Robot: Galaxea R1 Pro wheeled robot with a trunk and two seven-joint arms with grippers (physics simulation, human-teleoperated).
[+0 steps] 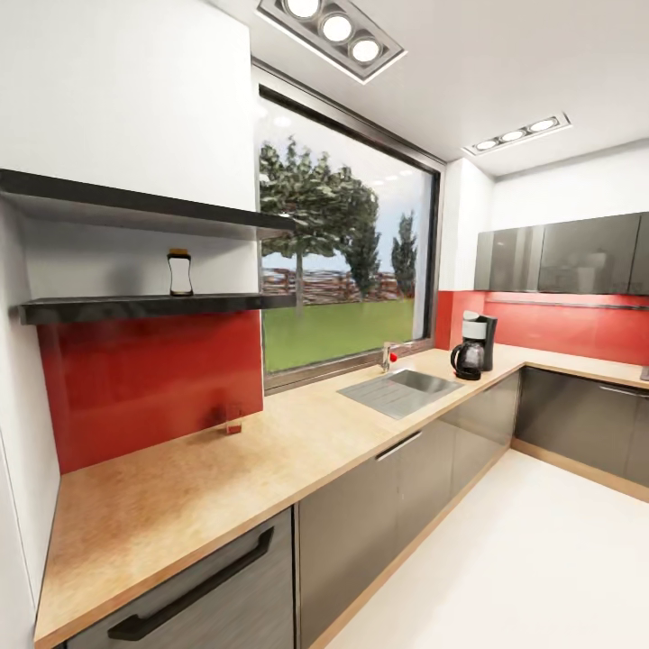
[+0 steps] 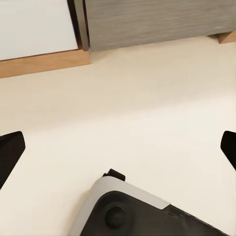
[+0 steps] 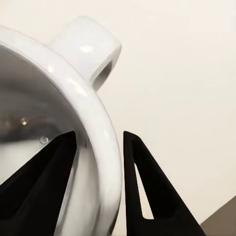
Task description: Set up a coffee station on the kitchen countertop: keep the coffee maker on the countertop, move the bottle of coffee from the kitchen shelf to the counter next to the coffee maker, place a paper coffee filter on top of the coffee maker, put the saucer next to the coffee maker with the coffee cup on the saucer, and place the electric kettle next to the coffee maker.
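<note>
The bottle of coffee (image 1: 180,272) sits on the shelf (image 1: 144,307); the coffee maker (image 1: 475,345) stands far along the desk (image 1: 225,469). Left pincer (image 2: 118,147) gapes empty. Right pincer (image 3: 98,162) pinches the coffee cup (image 3: 73,98) rim: carry it level toward the maker.

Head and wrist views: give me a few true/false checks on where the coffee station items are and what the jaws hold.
1. The bottle of coffee stands on the lower shelf. True.
2. The coffee maker sits left of the sink. False: it stands on the kitchen countertop to the right of the sink, in the corner.
3. The right gripper has its jaws over the rim of the coffee cup, one inside, one outside. True.
4. The left gripper holds the saucer. False: its jaws are apart, with bare floor between them.
5. The bottle of coffee is beside the coffee maker. False: it is far from it, on the shelf.
</note>
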